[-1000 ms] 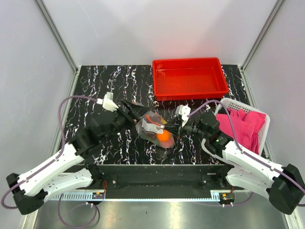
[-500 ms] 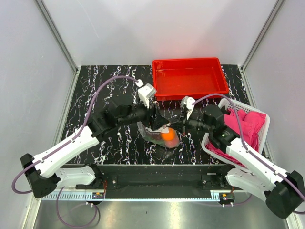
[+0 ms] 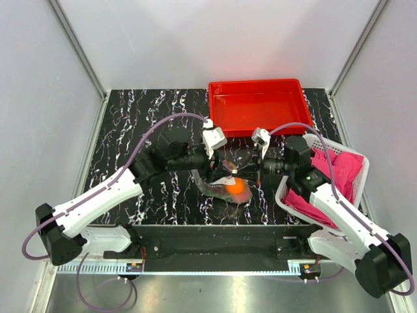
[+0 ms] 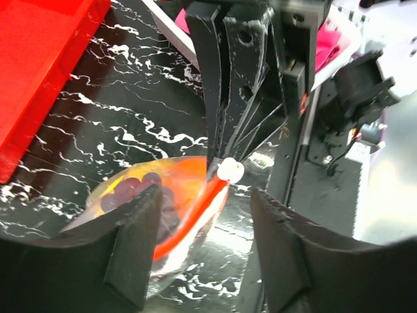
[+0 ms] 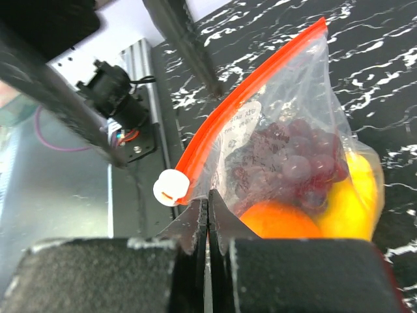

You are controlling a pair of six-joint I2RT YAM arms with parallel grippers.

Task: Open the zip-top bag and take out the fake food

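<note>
The zip-top bag (image 3: pixel 225 188) hangs from my right gripper above the black marbled table, a clear pouch with an orange-red zip strip (image 5: pixel 251 88) and a white slider (image 5: pixel 171 187). Inside I see the fake food: an orange ball (image 5: pixel 280 223), a dark purple grape bunch (image 5: pixel 293 156) and a yellow fruit (image 5: pixel 355 195). My right gripper (image 5: pixel 208 199) is shut on the bag's plastic just beside the slider, holding that corner up. My left gripper (image 4: pixel 205 202) hangs open over the zip strip (image 4: pixel 195 208), one finger on each side of it and touching neither. The slider (image 4: pixel 230 170) sits just beyond its fingertips.
A red tray (image 3: pixel 259 107) stands at the back of the table, close behind both grippers. A white basket (image 3: pixel 326 145) holding pink cloths (image 3: pixel 339 171) stands at the right, under the right arm. Grey walls close in the table on the left, back and right.
My left arm has swung right, from left of the bag to over its zip strip, and its jaws have narrowed. The right gripper, still shut on the bag, has drawn it slightly right.
</note>
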